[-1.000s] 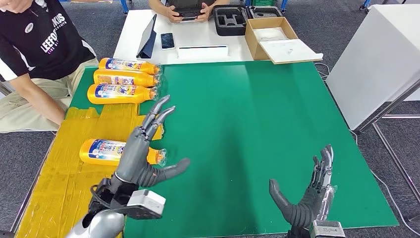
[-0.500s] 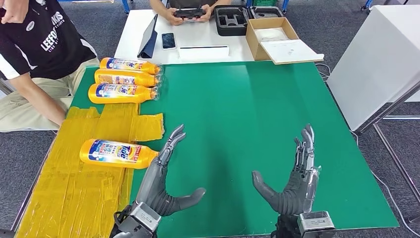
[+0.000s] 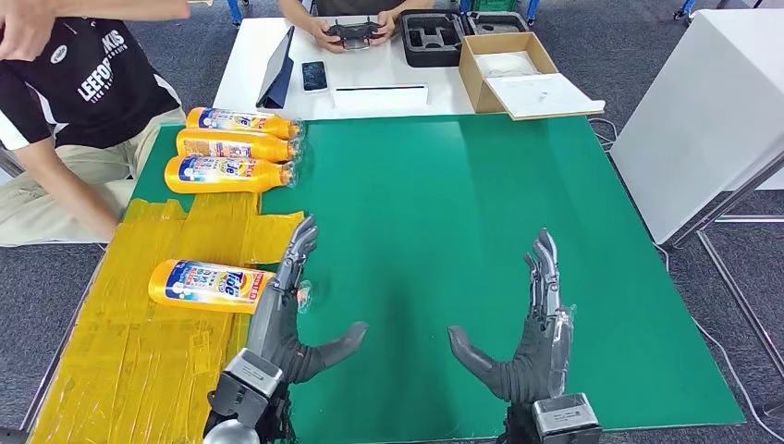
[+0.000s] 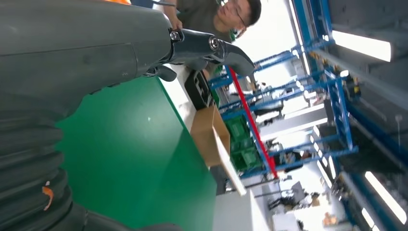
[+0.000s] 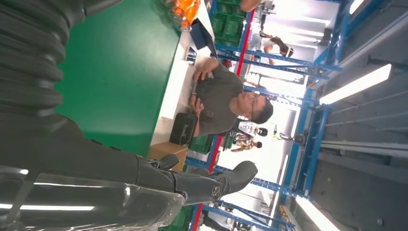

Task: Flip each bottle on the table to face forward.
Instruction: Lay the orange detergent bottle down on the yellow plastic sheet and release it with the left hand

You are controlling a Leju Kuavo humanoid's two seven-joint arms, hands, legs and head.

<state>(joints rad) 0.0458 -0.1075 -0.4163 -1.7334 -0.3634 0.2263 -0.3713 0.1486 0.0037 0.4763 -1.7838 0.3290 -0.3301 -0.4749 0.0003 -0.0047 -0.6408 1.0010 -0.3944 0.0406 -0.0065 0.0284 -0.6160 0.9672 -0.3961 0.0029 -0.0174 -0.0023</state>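
An orange bottle (image 3: 211,286) lies on its side, label up, on the yellow taped patch (image 3: 139,351) at the table's front left. Three more orange bottles (image 3: 231,145) lie side by side at the back left, caps towards the green mat (image 3: 462,213). My left hand (image 3: 288,314) hovers open just right of the near bottle, fingers stretched past its cap, holding nothing. My right hand (image 3: 532,338) stands open over the green mat at the front, thumb spread, nothing in it. Both wrist views show each hand's fingers (image 4: 211,45) extended.
A person in a black shirt (image 3: 74,111) sits at the table's left edge. Another person (image 3: 351,18) holds a controller behind a white table with a phone, tablet, black case and cardboard box (image 3: 504,69). A white cabinet (image 3: 703,111) stands on the right.
My left hand has lowered beside the near bottle's cap. My right hand has risen and shifted left. The bottle lies partly hidden.
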